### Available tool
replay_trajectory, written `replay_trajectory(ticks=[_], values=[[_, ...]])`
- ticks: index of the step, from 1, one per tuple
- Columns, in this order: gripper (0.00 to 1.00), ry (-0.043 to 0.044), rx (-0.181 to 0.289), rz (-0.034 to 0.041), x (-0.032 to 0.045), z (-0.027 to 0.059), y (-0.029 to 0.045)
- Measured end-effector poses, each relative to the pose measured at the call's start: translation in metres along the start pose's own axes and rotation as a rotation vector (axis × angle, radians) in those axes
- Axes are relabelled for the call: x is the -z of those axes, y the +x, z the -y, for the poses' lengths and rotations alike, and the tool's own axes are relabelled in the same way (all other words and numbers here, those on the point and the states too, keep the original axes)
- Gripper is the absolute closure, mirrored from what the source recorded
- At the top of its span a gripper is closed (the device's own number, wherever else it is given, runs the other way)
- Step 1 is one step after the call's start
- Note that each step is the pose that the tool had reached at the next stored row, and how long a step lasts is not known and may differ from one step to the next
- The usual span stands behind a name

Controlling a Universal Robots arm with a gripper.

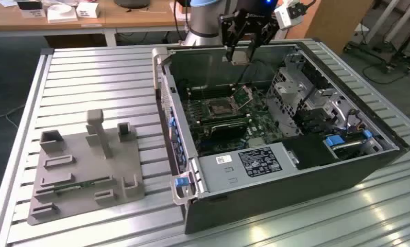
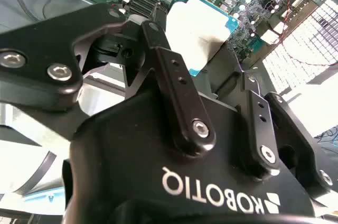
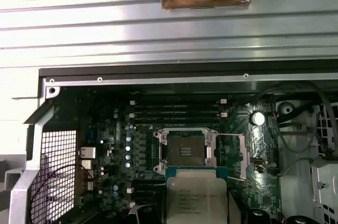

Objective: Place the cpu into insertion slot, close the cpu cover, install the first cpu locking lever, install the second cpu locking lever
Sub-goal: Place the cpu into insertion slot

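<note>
Overhead, claw [image 1: 240, 57] clamped on the cpu [image 3: 196, 198], printed top showing, over the computer case [image 1: 274, 195]. Below, the insertion slot [image 3: 186, 152] sits uncovered, the cpu cover [image 3: 233, 155] flipped open beside it.

Small flat square cpu [image 1: 240, 56], silvery-grey metal top, green edge: clamped flat between the fingers of the black gripper [image 1: 240, 58].
cpu place: up in the air over the inside of the open case [image 1: 342, 170], well apart from the socket below.
Square dark insertion slot [image 1: 219, 108] with metal rim: uncovered, lying flat on the green circuit board [image 1: 263, 126]; contact field bare in the first wrist view.
Thin silvery cpu cover [image 1: 248, 93], square-windowed metal frame: swung open, tilted up from the slot's edge on the exterior view's right.
</note>
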State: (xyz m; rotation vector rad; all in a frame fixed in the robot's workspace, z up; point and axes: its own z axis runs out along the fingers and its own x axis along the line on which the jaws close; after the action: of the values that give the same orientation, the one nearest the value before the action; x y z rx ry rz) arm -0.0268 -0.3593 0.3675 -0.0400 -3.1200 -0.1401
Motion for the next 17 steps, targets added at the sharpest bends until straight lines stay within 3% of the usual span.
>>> replay_trajectory(ticks=[17], values=[[0.46, -0.0002, -0.016, 0.0014, 0.0, 0.0, 0.0]])
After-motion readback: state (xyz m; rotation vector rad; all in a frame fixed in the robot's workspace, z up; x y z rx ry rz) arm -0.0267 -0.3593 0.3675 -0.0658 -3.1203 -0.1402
